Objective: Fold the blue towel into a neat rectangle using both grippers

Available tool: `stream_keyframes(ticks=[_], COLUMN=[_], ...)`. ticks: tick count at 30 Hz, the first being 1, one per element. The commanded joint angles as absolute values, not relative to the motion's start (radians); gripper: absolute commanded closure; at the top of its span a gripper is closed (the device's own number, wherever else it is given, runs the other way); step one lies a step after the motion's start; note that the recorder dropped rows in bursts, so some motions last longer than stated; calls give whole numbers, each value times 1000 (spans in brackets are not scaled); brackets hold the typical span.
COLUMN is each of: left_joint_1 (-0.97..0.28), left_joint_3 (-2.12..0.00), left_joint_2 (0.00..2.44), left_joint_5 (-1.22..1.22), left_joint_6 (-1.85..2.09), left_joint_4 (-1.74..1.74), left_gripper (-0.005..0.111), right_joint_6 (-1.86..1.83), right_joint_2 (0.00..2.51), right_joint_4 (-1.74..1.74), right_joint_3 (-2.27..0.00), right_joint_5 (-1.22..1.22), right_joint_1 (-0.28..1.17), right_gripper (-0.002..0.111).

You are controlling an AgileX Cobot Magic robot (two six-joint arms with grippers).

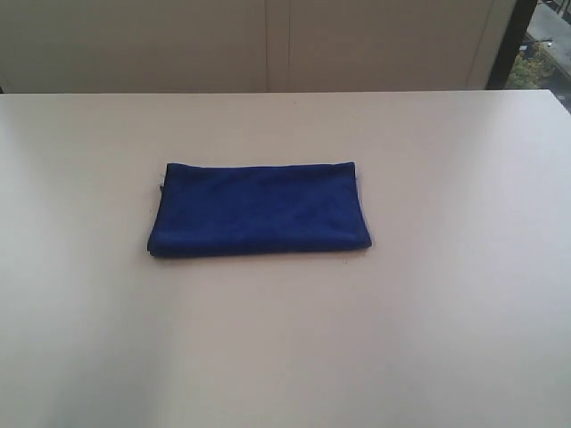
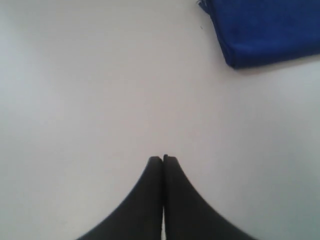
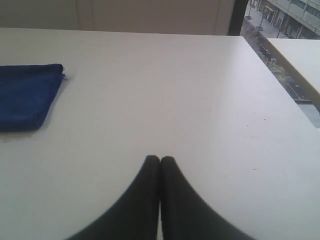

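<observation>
We're seeing blue towel point(image 1: 259, 209) cut off in both wrist views. It's lying folded, neat rectangle, middle of tabletop point(image 1: 428, 312). Left hand point(image 2: 163, 159), right hand point(image 3: 160, 159) sitting fully closed, gripping nothing, apart from towel.

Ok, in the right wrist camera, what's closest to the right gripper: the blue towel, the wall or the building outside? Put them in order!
From the right gripper:
1. blue towel, lying on the table.
2. wall, behind the table's far edge.
3. building, outdoors, farthest.
</observation>
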State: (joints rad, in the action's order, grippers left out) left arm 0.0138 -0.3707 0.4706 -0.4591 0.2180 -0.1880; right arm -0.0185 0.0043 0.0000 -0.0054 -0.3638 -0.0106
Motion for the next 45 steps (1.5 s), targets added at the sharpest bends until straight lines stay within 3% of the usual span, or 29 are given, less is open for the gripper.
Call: stream_keyframes(ticks=[1,12,45], left_joint_1=[18,16,10], left_joint_3=[-296,-184,-18], left_joint_2=[324,3,0], left_joint_5=[-463,-464,-374], left_joint_6=[217,217,82], left_joint_4=[-154,-105,13], left_gripper=[107,107,107], right_joint_6=[-18,-18,-18], right_joint_2=[0,0,0], right_joint_4=[0,0,0], right_joint_3=[0,0,0], right_joint_5=[-349,-349,-349], right_joint_1=[-17,-17,-17], right_gripper=[108,108,108])
